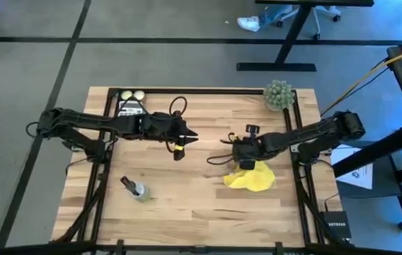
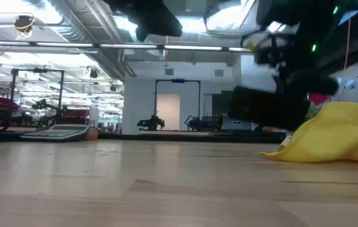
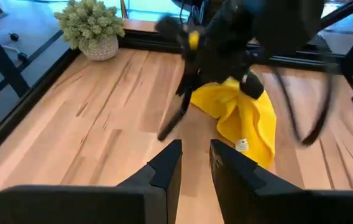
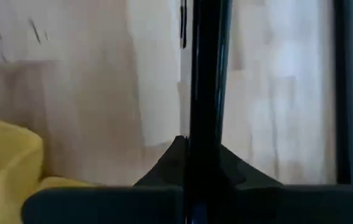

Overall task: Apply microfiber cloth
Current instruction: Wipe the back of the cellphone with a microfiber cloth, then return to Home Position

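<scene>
The yellow microfiber cloth [image 1: 252,178] [image 3: 245,118] lies crumpled on the wooden table, right of centre, flat on its underside. Just past its far-left side my right gripper [image 1: 240,152] [image 4: 200,143] is shut on a thin black smartphone [image 3: 173,112] [image 2: 264,107], which stands on edge. My left gripper [image 1: 190,134] [image 3: 196,146] hovers at the table's middle, pointing toward the cloth. There is a narrow gap between its fingers and nothing in it. My right gripper pinches the smartphone by its two flat faces [image 4: 207,124] between its two fingers; its wrist view sees the phone edge-on. The fingers come from the table's right, slanting down. The phone slopes down toward the table's left [image 3: 162,134]; whether its low end touches the wood, I cannot tell.
A potted plant [image 1: 279,94] stands at the far right corner. A calculator [image 1: 130,108] and two yellow-green balls [image 1: 134,94] lie at the far left. A small bottle [image 1: 137,190] stands near the left front. Bare wood lies between the arms.
</scene>
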Robot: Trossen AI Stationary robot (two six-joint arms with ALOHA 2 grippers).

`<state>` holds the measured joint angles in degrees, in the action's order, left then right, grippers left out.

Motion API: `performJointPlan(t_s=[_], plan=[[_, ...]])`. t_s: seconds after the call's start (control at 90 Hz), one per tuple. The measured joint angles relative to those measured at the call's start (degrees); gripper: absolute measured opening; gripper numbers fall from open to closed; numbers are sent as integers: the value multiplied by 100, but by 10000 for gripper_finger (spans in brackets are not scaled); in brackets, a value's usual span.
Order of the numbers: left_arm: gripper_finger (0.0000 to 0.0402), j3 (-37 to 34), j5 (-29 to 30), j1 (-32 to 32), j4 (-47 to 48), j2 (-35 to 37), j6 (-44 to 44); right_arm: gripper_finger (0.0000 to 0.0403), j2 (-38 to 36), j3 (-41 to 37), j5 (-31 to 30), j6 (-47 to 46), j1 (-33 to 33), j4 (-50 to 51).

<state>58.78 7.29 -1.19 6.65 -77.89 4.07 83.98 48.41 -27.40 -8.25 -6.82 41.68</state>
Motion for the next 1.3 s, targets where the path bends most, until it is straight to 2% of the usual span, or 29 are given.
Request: performJointPlan(t_s=[0.3,0.478,0.756,0.967,1.144,1.3], plan=[[66,0,-2,2,-28,0,38,15,-19,-532,574,682,537,-863],[66,0,-2,7,-38,0,39,55,39,-651,582,823,662,-888],[66,0,-3,7,-45,0,40,116,523,-652,442,984,648,-1163],[66,0,-4,7,-39,0,40,168,627,-644,592,1008,648,-1379],[66,0,-4,7,-32,0,40,205,628,-634,609,1005,648,-1253],[66,0,-4,7,23,0,40,221,630,-222,661,978,648,-436]])
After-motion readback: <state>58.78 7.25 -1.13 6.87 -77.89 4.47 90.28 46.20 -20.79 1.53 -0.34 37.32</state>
